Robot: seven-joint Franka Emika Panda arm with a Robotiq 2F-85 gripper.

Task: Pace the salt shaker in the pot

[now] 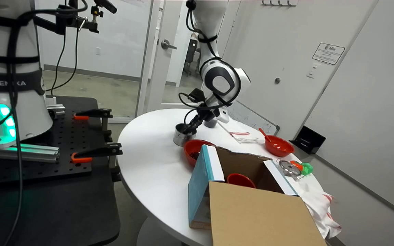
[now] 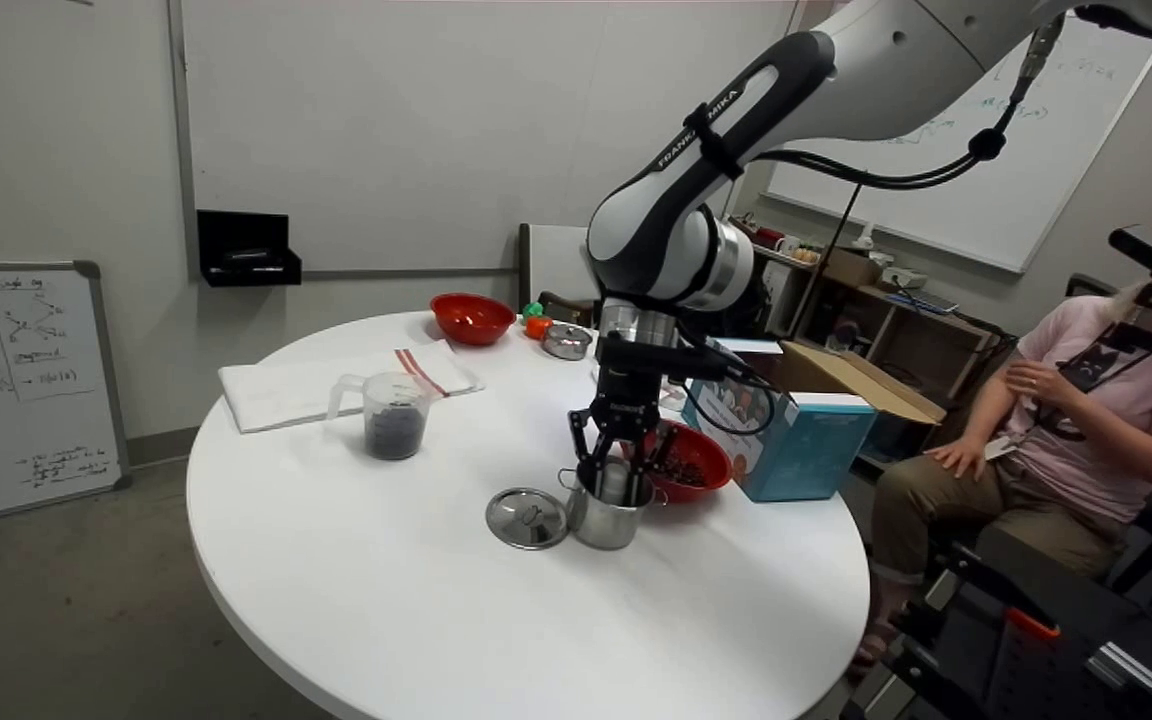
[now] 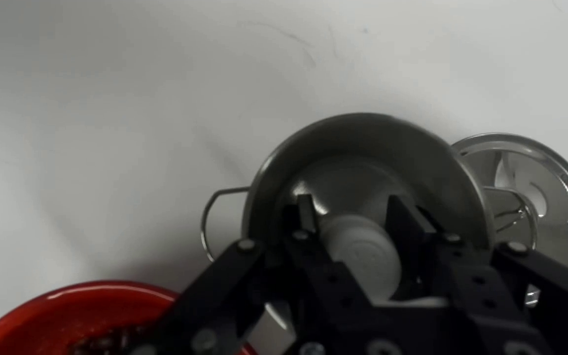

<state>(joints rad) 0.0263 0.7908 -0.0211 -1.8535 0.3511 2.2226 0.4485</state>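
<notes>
The salt shaker [image 3: 363, 261] is between the jaws, down in the steel pot [image 3: 353, 135]

In the wrist view, the jaws reach into the steel pot and stand narrow, pinching the salt shaker from both sides. A shiny lid [image 3: 552, 207] lies on the counter [image 3: 116, 123] just beside the steel pot, with a red bowl [image 3: 67, 308] of dark bits [image 3: 104, 342] near the opposite side.

In an exterior view, the robot arm [image 2: 666, 225] hangs over the steel pot. A measuring cup [image 2: 404, 388] with dark contents [image 2: 394, 432] stands near a folded towel [image 2: 286, 385]; a steel pan [image 2: 566, 343] is farther back.

In an exterior view, a blue box [image 1: 197, 194] holds a red container [image 1: 240, 180], its brown flap [image 1: 262, 215] folded out. A red spoon [image 1: 264, 134] leans in another red bowl [image 1: 279, 147], and a rumpled cloth [image 1: 315, 203] drapes over the counter's edge.
</notes>
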